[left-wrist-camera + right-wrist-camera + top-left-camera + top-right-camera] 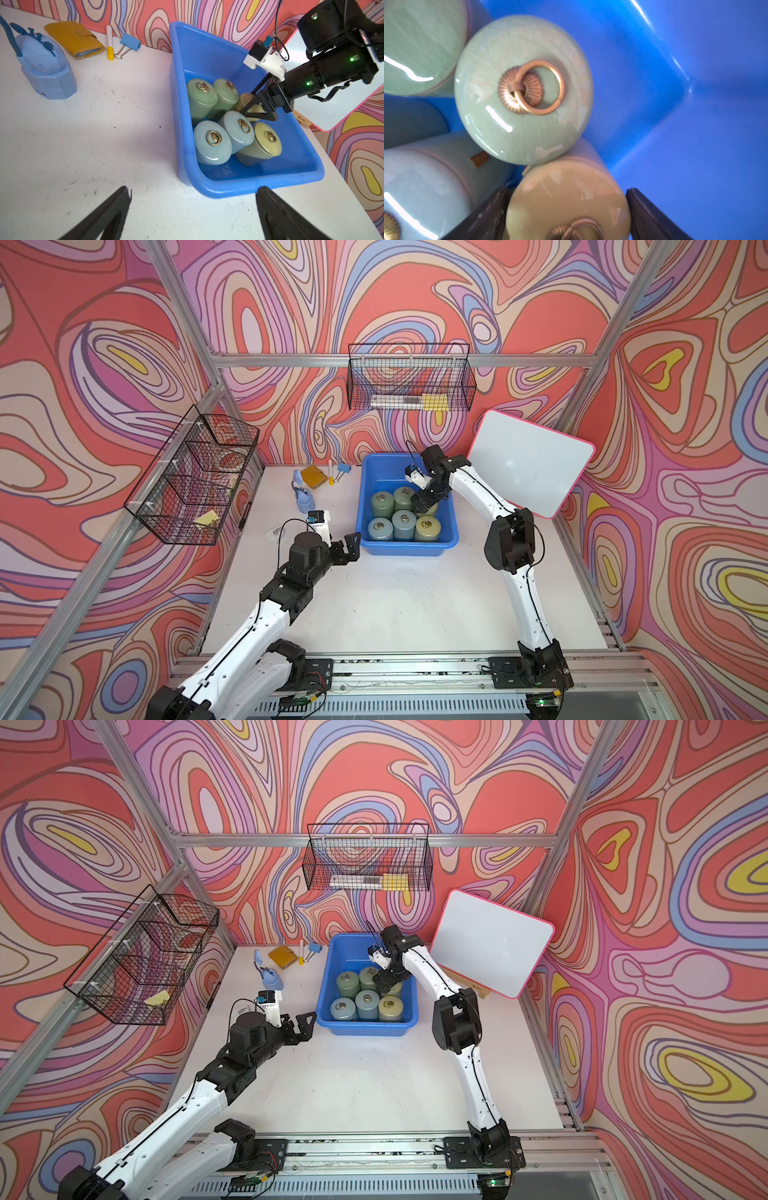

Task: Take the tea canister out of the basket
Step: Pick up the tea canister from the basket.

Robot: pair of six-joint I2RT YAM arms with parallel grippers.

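right gripper (569, 190) is straddling the tan tea canister (566, 207) by the basket's (291, 182) right wall; pinching, i cannot tell. left gripper (193, 188) is hovering, jaws spread.

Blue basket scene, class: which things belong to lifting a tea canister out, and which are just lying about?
Job: blue basket; tan tea canister; right gripper straddling it; five other canisters.
Lying about: yellow wallet; marker; binder clip; blue gadget; whiteboard; wire baskets; open left gripper, beside the basket.
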